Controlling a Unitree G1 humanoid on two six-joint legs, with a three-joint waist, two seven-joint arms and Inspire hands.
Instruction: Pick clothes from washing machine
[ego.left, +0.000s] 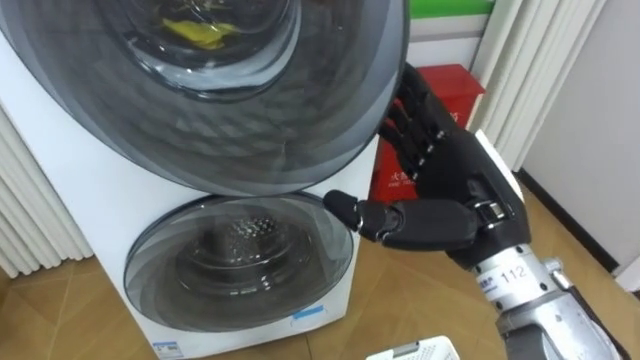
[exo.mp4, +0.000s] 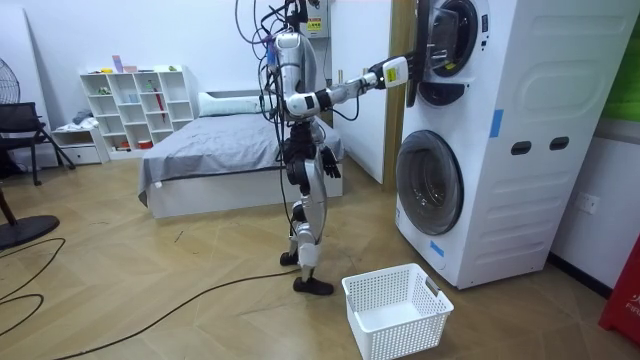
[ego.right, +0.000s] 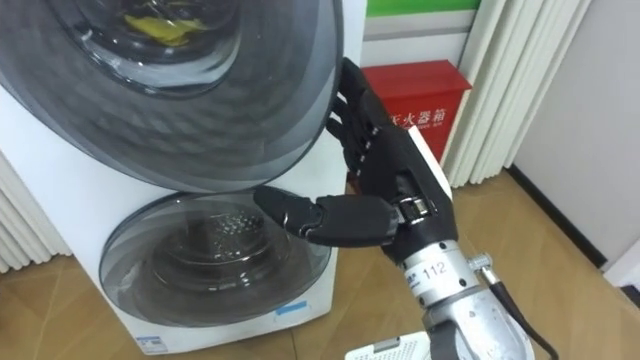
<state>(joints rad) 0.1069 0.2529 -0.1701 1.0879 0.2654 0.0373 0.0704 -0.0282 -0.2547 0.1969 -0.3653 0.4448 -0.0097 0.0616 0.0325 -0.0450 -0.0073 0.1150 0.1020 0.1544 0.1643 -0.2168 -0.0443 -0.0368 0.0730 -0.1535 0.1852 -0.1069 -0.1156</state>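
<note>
Smoky grey plastic, round and domed, forms the upper door (ego.left: 250, 110) across the top of the left eye view. Through its clear middle a crumpled yellow cloth (ego.left: 195, 32) shows inside the drum. The right robot hand (ego.left: 450, 165), black and glossy, comes in from the lower right and is spread flat. Its straight fingers (ego.left: 405, 120) lie against the door's right rim, and the thumb points left just below the door's lower edge, pinching nothing. Beneath sits the lower door (ego.left: 240, 255), a matching grey ring in the smooth white machine front (ego.left: 60, 140), with perforated drum metal behind its glass. At the far right a red box (ego.left: 445, 100) stands on the wood floor (ego.left: 575, 235). A corner of a white lattice basket (ego.left: 415, 350) shows at the near edge.

In the room view the robot stands upright on the herringbone floor, facing the two stacked white machines at the right. Its right arm is stretched level to the upper door. The left robot hand (exo.mp4: 331, 166) hangs by the hip, spread open. The rectangular basket sits on the floor near its feet, before the lower door. At the far left are a grey bed (exo.mp4: 200, 150) and a white cube shelf (exo.mp4: 135, 105).
</note>
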